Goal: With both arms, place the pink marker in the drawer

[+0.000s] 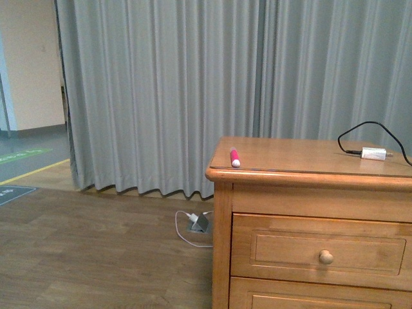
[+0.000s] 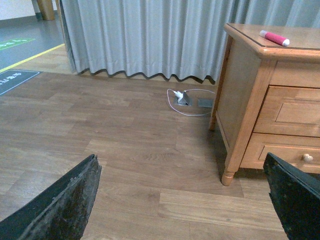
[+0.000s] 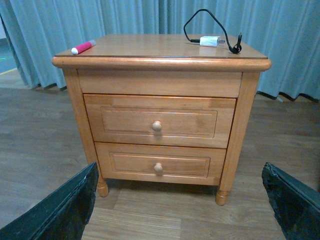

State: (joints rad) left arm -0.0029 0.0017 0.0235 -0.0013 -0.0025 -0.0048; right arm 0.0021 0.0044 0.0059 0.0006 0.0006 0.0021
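A short pink marker lies flat on top of a wooden cabinet, at its near left corner, with its white end apparently towards the front edge. It looks light, stiff and smooth, probably prone to rolling, so a pinch across its mid-barrel seems best. The left gripper and right gripper both gape wide, holding nothing, raised to roughly the height of the cabinet top and well apart from the marker, which sits farther off, above the closed upper drawer.
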